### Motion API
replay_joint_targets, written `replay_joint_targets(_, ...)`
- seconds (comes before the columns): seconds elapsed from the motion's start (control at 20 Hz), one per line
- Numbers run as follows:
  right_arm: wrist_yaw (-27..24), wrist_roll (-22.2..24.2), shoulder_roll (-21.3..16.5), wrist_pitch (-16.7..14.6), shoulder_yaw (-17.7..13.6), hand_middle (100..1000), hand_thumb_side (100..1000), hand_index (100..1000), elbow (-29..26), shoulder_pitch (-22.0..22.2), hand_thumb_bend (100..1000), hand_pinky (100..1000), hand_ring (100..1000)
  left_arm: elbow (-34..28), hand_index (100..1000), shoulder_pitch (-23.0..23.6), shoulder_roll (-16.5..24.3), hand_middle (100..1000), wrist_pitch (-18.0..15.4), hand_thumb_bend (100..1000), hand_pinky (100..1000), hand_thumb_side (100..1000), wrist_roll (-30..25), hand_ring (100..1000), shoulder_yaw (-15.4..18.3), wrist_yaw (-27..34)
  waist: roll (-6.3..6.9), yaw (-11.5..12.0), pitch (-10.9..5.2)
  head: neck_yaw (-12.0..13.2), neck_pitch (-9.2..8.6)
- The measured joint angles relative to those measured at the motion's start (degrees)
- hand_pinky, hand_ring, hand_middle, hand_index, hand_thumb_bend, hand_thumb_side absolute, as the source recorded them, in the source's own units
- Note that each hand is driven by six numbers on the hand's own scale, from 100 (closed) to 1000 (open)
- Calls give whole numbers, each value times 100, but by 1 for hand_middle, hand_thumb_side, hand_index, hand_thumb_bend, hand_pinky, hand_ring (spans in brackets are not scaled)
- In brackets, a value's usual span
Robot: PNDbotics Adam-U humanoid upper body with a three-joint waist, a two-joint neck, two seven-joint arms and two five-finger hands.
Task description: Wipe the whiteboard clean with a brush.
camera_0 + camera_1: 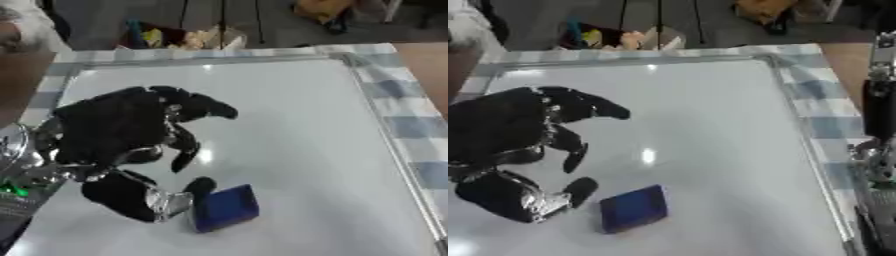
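Observation:
A white whiteboard (289, 125) with a silver frame lies flat on the table, and I see no marks on it. A small dark blue brush (226, 207) lies on its near part. My left hand (109, 125), black with silver joints, hovers over the board's left half. Its fingers (185, 150) are loosely bent and end above the brush, apart from it. The thumb tip (200, 186) sits right at the brush's left edge, and nothing is held between thumb and fingers. A black and silver part of my right arm (877, 110) stands at the right edge, beyond the board's frame.
A blue and white checked cloth (411, 125) covers the table around the board. Beyond the far edge the floor holds yellow and mixed clutter (188, 35). A person shows at the far left edge (17, 45), touching nothing.

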Motion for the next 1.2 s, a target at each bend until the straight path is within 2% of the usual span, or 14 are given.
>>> replay_joint_targets(0.05, -10, 6, 0, 0, 8, 731, 880, 821, 0, 1, 100, 754, 841, 9, 452, -3, 0, 894, 51, 343, 867, 1000, -86, 944, -43, 7, 3, 3, -2, -2, 3)
replay_joint_targets(0.1, -18, 10, 0, 1, 8, 731, 880, 821, 0, 3, 100, 754, 841, 25, 442, -6, 0, 876, 103, 430, 864, 1000, -173, 940, -74, 23, 7, 8, -8, -5, 17)
replay_joint_targets(0.15, -25, 16, 0, 6, 9, 730, 880, 821, 0, 5, 100, 754, 841, 34, 439, -7, 0, 868, 156, 449, 859, 1000, -259, 936, -94, 50, 12, 16, -19, -8, 28)
replay_joint_targets(0.3, -33, 20, 0, 11, 10, 730, 879, 821, 0, 30, 100, 754, 841, 34, 431, -16, 0, 855, 305, 579, 847, 1000, -526, 931, -113, 151, 15, 44, -38, -22, 50)
replay_joint_targets(0.4, -33, 21, 0, 11, 10, 730, 878, 821, 0, 38, 100, 754, 841, 28, 426, -31, 0, 846, 399, 606, 840, 1000, -703, 927, -127, 197, 17, 48, -48, -24, 54)
replay_joint_targets(0.45, -34, 21, 0, 11, 10, 730, 878, 821, 0, 47, 100, 754, 841, 21, 424, -46, -1, 842, 440, 596, 837, 1000, -789, 925, -129, 208, 17, 53, -56, -24, 64)
replay_joint_targets(0.55, -35, 21, 0, 11, 10, 730, 878, 821, 0, 47, 100, 754, 841, -2, 433, -66, -6, 849, 516, 491, 843, 1000, -968, 935, -127, 229, 17, 57, -68, -24, 82)
replay_joint_targets(0.65, -36, 21, 0, 12, 10, 729, 878, 821, 0, 49, 100, 754, 841, -5, 442, -67, -12, 856, 582, 314, 840, 1000, -1148, 946, -126, 271, 18, 63, -69, -24, 96)
replay_joint_targets(0.7, -37, 22, 0, 12, 10, 729, 878, 821, 0, 50, 100, 754, 841, -5, 445, -67, -15, 857, 622, 276, 836, 1000, -1231, 948, -125, 312, 19, 72, -71, -24, 98)
replay_joint_targets(0.85, -40, 24, 0, 15, 10, 729, 878, 821, 0, 61, 100, 754, 841, 3, 452, -62, -83, 848, 812, 255, 817, 1000, -1494, 945, -96, 490, 33, 103, -87, -30, 115)
replay_joint_targets(1.2, -40, 43, 0, 34, 9, 727, 879, 820, 0, 119, 100, 754, 841, 77, 469, -4, -243, 828, 1350, 325, 804, 1000, -1796, 943, -37, 703, 64, 200, -123, -75, 187)
